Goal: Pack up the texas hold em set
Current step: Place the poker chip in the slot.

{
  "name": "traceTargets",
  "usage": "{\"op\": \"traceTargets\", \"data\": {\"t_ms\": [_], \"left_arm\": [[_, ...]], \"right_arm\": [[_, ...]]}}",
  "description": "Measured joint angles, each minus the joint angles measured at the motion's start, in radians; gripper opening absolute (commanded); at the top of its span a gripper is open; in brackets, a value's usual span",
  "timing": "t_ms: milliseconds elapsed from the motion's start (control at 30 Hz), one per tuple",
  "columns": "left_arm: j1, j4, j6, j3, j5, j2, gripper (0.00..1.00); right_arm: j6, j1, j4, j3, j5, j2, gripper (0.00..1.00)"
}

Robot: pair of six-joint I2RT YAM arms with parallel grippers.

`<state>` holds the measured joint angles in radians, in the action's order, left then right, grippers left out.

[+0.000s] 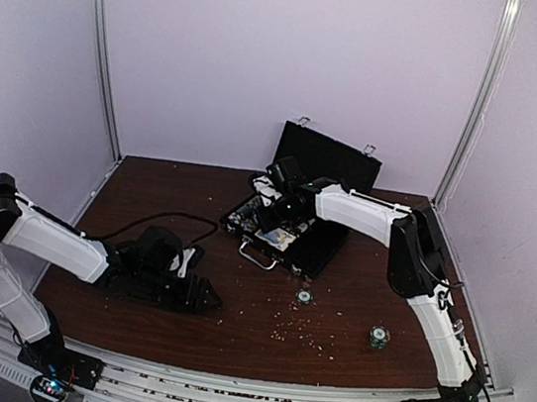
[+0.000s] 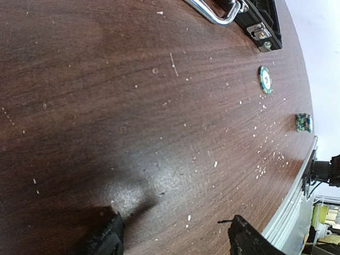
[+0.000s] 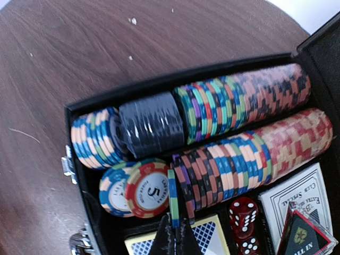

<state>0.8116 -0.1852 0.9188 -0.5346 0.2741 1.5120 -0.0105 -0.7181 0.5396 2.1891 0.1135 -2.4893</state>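
Note:
The black case (image 1: 327,157) of the texas hold em set stands open at the back of the table, its lid upright. Over its tray my right gripper (image 3: 174,232) is shut on a green-and-blue striped chip (image 3: 173,195), held on edge beside the lower chip row (image 3: 249,159). Two flat chips (image 3: 139,187) lean at that row's left end. Red dice (image 3: 244,212) and card decks (image 3: 298,195) lie in the tray. My left gripper (image 2: 175,235) hangs open just over bare wood at the near left (image 1: 203,297), holding nothing.
One loose chip (image 1: 304,296) and a small chip stack (image 1: 379,337) lie on the wood in front of the case; the same chip (image 2: 265,79) and stack (image 2: 304,122) show in the left wrist view. White crumbs dot the table. The case's silver handle (image 2: 212,11) faces the arms.

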Motion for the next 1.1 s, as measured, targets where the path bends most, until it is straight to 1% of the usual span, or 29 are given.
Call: {"op": "traceTargets", "data": {"t_ms": [200, 500, 967, 1100], "left_arm": [[-0.017, -0.019, -0.001, -0.007, 0.02, 0.019, 0.7], [-0.021, -0.03, -0.002, -0.033, 0.03, 0.051, 0.7], [-0.023, -0.028, -0.002, -0.045, 0.033, 0.062, 0.7], [-0.024, -0.028, -0.002, -0.045, 0.033, 0.062, 0.7]], "right_arm": [[-0.013, -0.007, 0.003, 0.004, -0.058, -0.018, 0.0], [-0.009, -0.002, -0.002, 0.019, -0.064, -0.03, 0.0], [-0.091, 0.01, -0.023, 0.049, 0.029, -0.074, 0.0], [-0.098, 0.02, -0.023, 0.049, 0.098, -0.074, 0.0]]}}
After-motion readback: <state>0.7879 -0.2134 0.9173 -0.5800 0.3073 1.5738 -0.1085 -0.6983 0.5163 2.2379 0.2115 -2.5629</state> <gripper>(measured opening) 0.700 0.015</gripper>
